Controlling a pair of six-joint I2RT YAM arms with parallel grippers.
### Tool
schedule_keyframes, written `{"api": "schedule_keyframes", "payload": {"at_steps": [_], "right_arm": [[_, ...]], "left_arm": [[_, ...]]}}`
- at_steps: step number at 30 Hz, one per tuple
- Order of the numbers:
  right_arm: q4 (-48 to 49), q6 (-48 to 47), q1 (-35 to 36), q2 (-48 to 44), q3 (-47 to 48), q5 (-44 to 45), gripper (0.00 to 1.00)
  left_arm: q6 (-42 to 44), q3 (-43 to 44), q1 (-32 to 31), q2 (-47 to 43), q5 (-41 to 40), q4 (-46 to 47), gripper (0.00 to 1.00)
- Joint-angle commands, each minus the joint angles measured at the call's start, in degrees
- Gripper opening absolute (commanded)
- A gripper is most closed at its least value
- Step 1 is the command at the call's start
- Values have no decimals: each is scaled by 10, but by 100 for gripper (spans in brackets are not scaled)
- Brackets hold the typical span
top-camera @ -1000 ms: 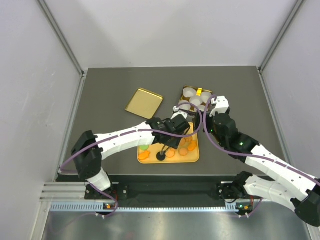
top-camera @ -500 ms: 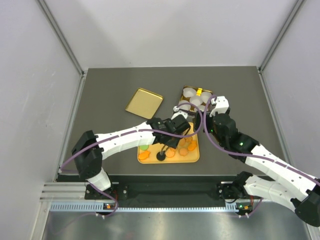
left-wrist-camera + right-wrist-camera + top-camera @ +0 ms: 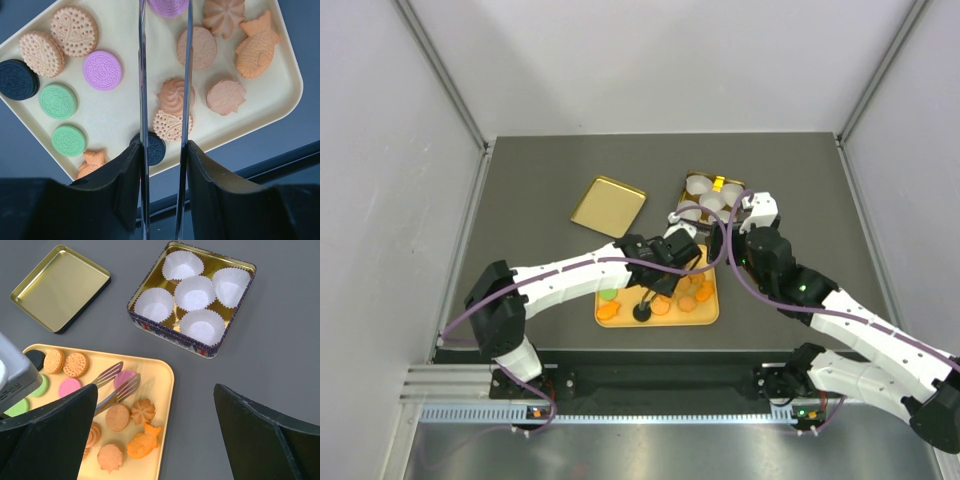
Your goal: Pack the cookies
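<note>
My left tool [image 3: 162,155] clamps slim metal tongs [image 3: 142,75], blades apart over the round pink cookie [image 3: 169,6] on the pale yellow tray [image 3: 120,115], ready to pinch. My right tool [image 3: 155,390] hangs spread wide, idle.

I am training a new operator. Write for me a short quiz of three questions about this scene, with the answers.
1. True or false: all five paper cups in the tin are empty.
2. What does the left pincer hold? A) metal tongs B) a spoon C) nothing
3. Fill in: the right pincer is ___ and holds nothing.
Key: 1 true; 2 A; 3 open.
</note>
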Motion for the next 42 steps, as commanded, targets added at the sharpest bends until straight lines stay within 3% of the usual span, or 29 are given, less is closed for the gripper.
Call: {"api": "schedule_keyframes", "payload": {"at_steps": [1,18,31,42], "right_arm": [[9,-5,-8,-14,6,9,100],[9,-5,-8,-17,6,9,100],[8,-6,-8,-17,6,9,100],[5,-5,-13,-24,6,16,100]], "left_arm": [[10,23,-3,7,-1,-12,43],[14,38,-11,22,-5,-30,46],[15,54,-11,11,-30,-33,38],[17,68,-11,0,-33,-33,37]]}}
